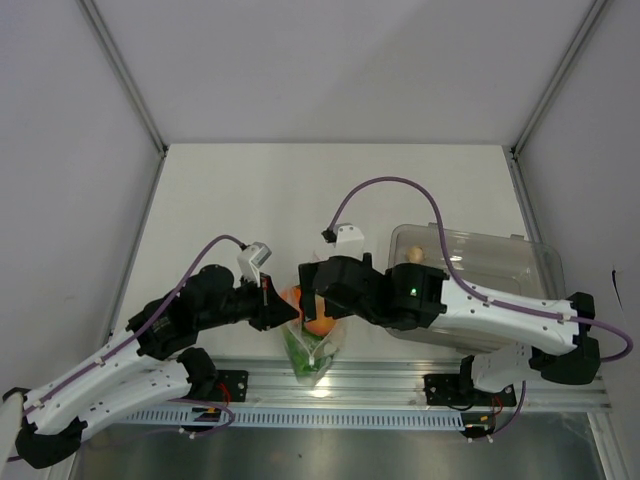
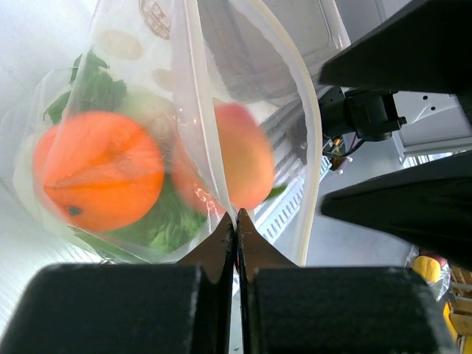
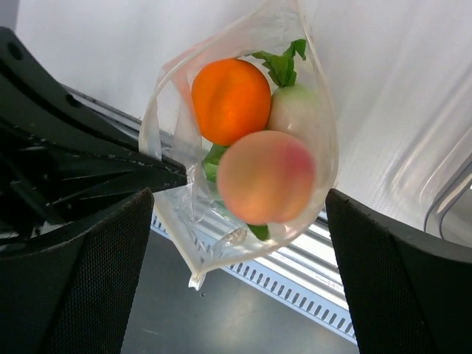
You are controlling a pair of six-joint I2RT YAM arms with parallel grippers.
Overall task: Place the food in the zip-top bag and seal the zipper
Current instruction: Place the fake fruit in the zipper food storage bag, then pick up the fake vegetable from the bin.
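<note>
A white counter [image 1: 250,200] between pale walls fills the overhead view. At lower centre, the left end effector [image 2: 236,221] is pinched together on the rim of the zip-top bag [image 1: 312,355]. Inside are the orange [image 3: 231,100], reddish fruit [image 3: 265,177], pale egg-like piece [image 3: 299,110] and lettuce [image 3: 282,63]. The right end effector [image 3: 237,198] stands wide apart, flanking the bag without touching it.

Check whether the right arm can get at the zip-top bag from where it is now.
Probably yes. The right gripper stands open with the zip-top bag hanging right ahead of its fingers, nothing in between. The left gripper, shut on the bag's rim, takes up only one side.
</note>
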